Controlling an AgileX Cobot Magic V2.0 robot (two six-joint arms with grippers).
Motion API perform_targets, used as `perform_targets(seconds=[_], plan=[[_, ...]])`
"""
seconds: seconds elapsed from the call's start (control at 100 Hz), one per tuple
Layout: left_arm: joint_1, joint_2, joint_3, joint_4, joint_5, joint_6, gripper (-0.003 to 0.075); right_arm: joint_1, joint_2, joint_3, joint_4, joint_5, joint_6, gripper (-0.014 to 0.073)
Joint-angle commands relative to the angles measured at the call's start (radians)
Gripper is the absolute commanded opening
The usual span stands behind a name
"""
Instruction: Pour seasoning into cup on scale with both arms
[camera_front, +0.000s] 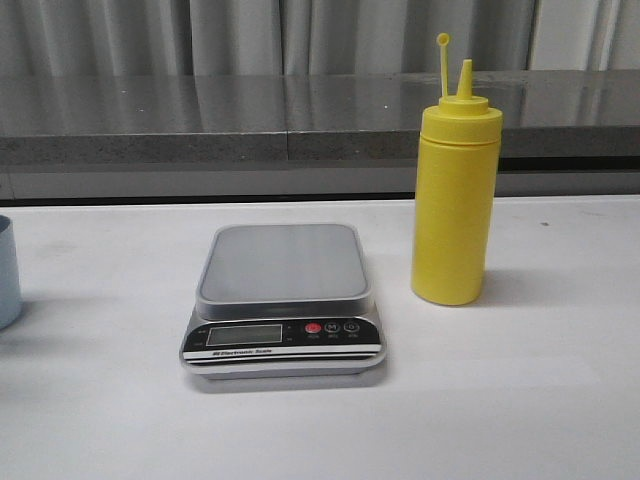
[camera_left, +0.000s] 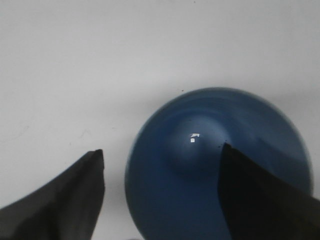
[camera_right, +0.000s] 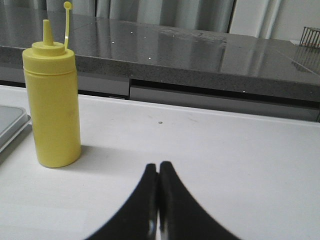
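Note:
The scale (camera_front: 283, 262) lies flat in the middle of the white table with nothing on its grey platform. To its right stands the yellow seasoning bottle (camera_front: 455, 200), upright, its tethered cap off the nozzle. Only a sliver of the light blue cup (camera_front: 5, 270) shows at the far left edge of the front view. My left gripper (camera_left: 161, 150) is open above the cup (camera_left: 190, 175) and I look down into it; one finger is outside the rim, the other overlaps the cup. My right gripper (camera_right: 159, 165) is shut and empty, well above the table, right of the bottle (camera_right: 52, 110).
A dark grey counter ledge (camera_front: 300, 120) runs along the back of the table, with curtains behind it. A corner of the scale (camera_right: 10, 125) shows left of the bottle in the right wrist view. Neither arm appears in the front view.

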Motion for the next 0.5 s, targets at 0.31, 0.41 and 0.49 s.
perform_targets(seconds=[0.31, 0.41, 0.49], plan=[[-0.001, -0.037, -0.048, -0.005, -0.046, -0.011, -0.0018, -0.007, -0.016, 0.000, 0.001, -0.078, -0.007, -0.0120], [-0.001, -0.048, -0.086, -0.036, -0.012, -0.011, -0.0018, -0.007, -0.016, 0.000, 0.001, -0.078, -0.007, -0.0120], [-0.001, -0.064, -0.127, -0.078, 0.024, -0.011, -0.0018, -0.007, -0.016, 0.000, 0.001, -0.078, -0.007, -0.0120]])
